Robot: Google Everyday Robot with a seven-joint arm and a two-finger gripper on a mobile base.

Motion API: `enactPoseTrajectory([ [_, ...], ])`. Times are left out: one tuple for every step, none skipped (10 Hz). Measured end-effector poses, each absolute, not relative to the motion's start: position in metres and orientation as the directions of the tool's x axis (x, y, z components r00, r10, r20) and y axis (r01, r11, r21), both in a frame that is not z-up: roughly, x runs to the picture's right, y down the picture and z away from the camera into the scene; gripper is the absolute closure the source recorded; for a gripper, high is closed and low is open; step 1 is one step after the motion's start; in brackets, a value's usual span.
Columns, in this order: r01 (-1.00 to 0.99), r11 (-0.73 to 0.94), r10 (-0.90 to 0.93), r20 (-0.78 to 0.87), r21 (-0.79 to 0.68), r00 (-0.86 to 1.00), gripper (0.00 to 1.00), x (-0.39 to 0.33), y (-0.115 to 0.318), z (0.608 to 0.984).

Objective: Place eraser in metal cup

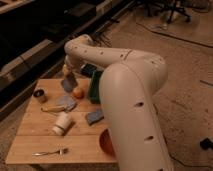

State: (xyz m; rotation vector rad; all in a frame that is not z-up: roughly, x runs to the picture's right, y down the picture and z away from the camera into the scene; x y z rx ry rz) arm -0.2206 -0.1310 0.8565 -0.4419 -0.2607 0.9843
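Note:
The metal cup (40,95) is a small shiny cylinder with a dark inside, standing near the left edge of the wooden table (30,140). My gripper (67,74) hangs over the back of the table, to the right of and beyond the cup, at the end of the big white arm (125,100). A blue-grey piece (69,83) lies right under the gripper; I cannot tell if it is held. I cannot make out the dark grey-brown eraser; it may be hidden at the gripper.
An orange fruit (77,92), a blue-grey pad (66,102), a yellow item (51,109), a white cylinder (62,123), a blue sponge (94,117), a fork (50,151), a red bowl (105,141) and a green container (94,87) are on the table.

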Motion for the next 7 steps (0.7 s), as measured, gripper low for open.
enactPoseTrajectory([
  [-0.712, 0.494, 0.84, 0.061, -0.499, 0.54, 1.0, -0.242, -0.142, 0.86],
  [-0.672, 0.505, 0.836, 0.114, -0.543, 0.536, 1.0, -0.261, -0.155, 0.864],
  [-0.628, 0.515, 0.832, 0.164, -0.584, 0.529, 1.0, -0.274, -0.163, 0.864],
  [-0.582, 0.522, 0.83, 0.214, -0.623, 0.516, 1.0, -0.282, -0.171, 0.861],
  [-0.534, 0.529, 0.827, 0.259, -0.66, 0.499, 1.0, -0.288, -0.177, 0.856],
  [-0.507, 0.526, 0.831, 0.287, -0.683, 0.477, 1.0, -0.29, -0.18, 0.85],
  [-0.497, 0.525, 0.832, 0.295, -0.69, 0.47, 1.0, -0.29, -0.179, 0.847],
])
